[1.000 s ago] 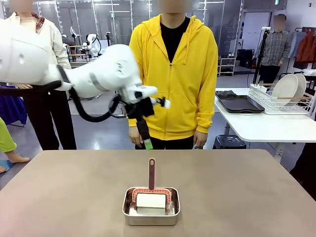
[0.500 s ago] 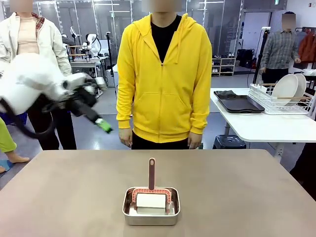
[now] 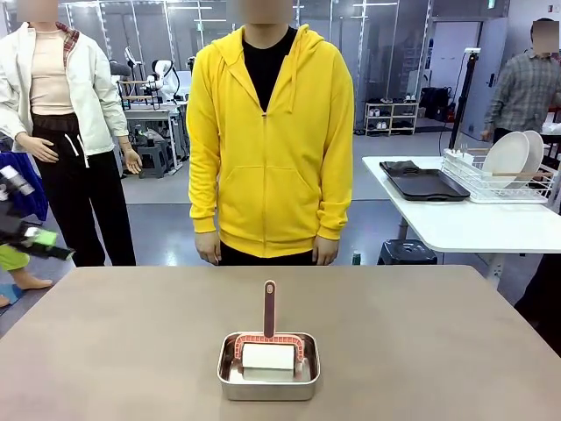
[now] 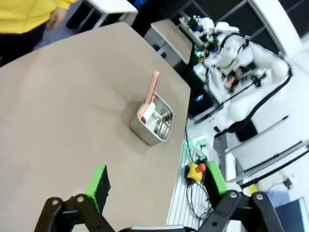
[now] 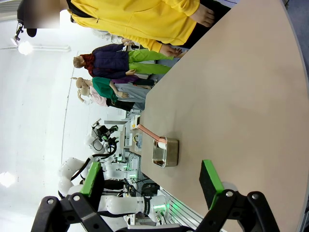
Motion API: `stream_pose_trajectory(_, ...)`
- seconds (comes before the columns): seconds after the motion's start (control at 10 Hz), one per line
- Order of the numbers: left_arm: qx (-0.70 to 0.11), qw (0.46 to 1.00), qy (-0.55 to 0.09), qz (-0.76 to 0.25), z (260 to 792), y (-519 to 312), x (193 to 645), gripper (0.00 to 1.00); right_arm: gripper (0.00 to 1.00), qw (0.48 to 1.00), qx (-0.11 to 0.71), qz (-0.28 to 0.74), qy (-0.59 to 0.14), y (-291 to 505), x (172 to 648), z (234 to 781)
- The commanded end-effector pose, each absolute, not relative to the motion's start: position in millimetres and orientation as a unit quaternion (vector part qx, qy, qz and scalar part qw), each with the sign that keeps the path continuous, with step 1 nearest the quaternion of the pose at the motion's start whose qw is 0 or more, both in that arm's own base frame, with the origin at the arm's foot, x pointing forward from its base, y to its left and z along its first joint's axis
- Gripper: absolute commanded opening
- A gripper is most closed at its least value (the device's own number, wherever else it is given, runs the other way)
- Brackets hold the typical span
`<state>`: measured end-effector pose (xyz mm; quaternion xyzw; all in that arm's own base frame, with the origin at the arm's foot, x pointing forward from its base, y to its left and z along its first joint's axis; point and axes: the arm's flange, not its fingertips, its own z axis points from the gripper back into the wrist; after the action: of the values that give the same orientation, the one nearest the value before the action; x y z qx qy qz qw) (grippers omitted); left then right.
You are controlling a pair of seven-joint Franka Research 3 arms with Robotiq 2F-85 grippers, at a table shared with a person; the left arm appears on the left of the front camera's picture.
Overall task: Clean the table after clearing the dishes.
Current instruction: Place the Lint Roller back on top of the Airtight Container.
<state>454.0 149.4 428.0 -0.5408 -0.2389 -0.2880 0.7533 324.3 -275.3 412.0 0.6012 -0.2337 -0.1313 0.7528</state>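
The plates (image 3: 517,156) sit in the rack (image 3: 491,180) on the side table, so the table (image 3: 421,333) is bare except for a pan (image 3: 268,367). It holds what looks like a wiper (image 3: 268,338), handle up for grabbing. Both the left gripper (image 4: 157,186) and the right gripper (image 5: 152,183) are spread and hold nothing.

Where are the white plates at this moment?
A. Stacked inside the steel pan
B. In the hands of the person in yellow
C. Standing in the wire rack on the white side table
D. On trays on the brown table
C: the white plates stand on edge in the wire rack on the white side table, while the brown table carries just the steel pan.
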Motion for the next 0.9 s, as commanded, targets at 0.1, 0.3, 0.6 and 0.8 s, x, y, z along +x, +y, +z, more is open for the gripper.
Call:
stream_pose_trajectory(0.1,-0.578,0.73,-0.269,-0.245,413,222,438,1.0,1.0,0.753,0.601,-0.125,-0.237,-274,323,415)
stream_pose_trajectory(0.3,-0.573,0.724,-0.311,-0.225,409,278,413,1.0,1.0,0.753,0.601,-0.125,-0.237,-274,323,415)
stream_pose_trajectory(0.6,-0.58,0.716,-0.323,-0.213,406,294,416,1.0,1.0,0.753,0.601,-0.125,-0.237,-274,323,415)
stream_pose_trajectory(0.8,-0.562,0.742,-0.306,-0.2,406,296,399,1.0,1.0,0.753,0.601,-0.125,-0.237,-274,323,415)
